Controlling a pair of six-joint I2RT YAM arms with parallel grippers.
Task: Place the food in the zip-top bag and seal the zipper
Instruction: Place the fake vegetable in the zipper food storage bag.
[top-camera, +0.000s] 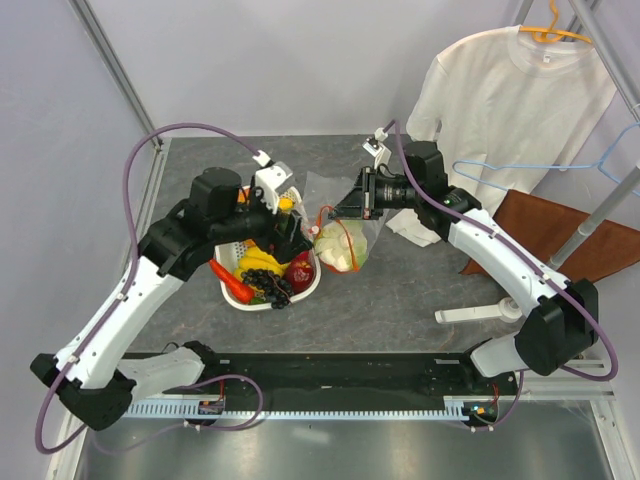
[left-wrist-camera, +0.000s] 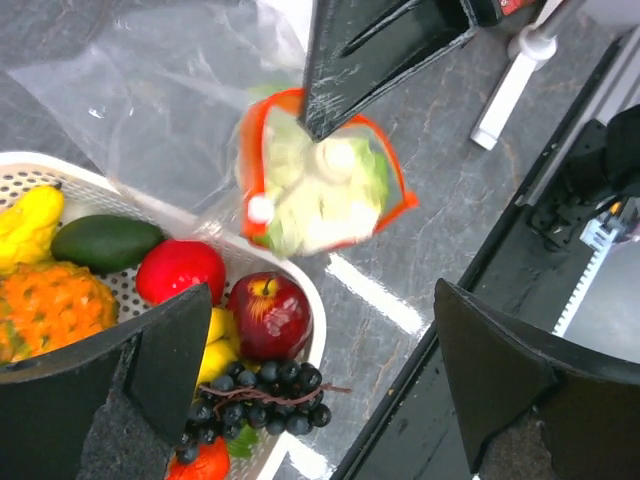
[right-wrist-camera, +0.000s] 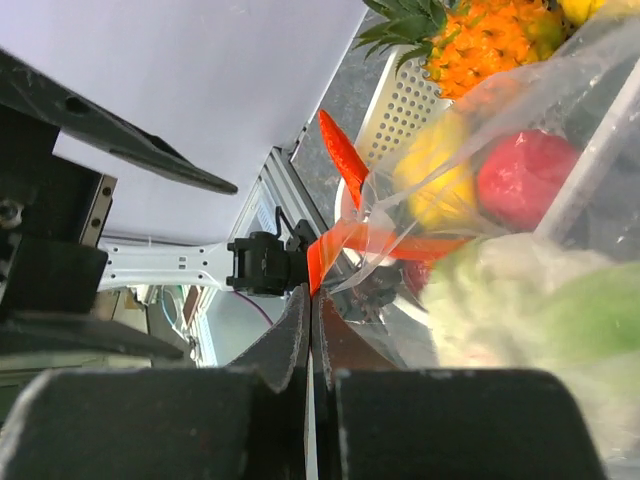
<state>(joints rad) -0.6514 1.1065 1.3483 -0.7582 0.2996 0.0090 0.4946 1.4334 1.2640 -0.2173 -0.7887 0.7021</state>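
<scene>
Top view: a white mesh basket (top-camera: 302, 287) is noted left of the desk's (top-camera: 420, 290) centre, filled with food (top-camera: 262, 272) such as grapes and chili. The zip-top bag (top-camera: 342, 245) is held just beside the basket's right rim, with pale cabbage (top-camera: 338, 250) inside. A white T-shirt (top-camera: 500, 90) is hung past the far right corner. Left wrist: the left gripper (left-wrist-camera: 320, 335) is seen with fingers spread wide above the basket, nothing held. Right wrist: the right gripper (right-wrist-camera: 310, 300) is seen with fingers pressed together on the zipper (right-wrist-camera: 325, 252).

Clear bag (left-wrist-camera: 170, 110) at centre of top view, zipper (left-wrist-camera: 248, 165) unsealed, mouth gaping in a loop. Pale green cabbage (left-wrist-camera: 320, 195) inside. Heaped outside, just left: grapes (left-wrist-camera: 255, 395), apple (left-wrist-camera: 268, 315), chili (top-camera: 231, 281), yellow pieces (top-camera: 258, 262).
</scene>
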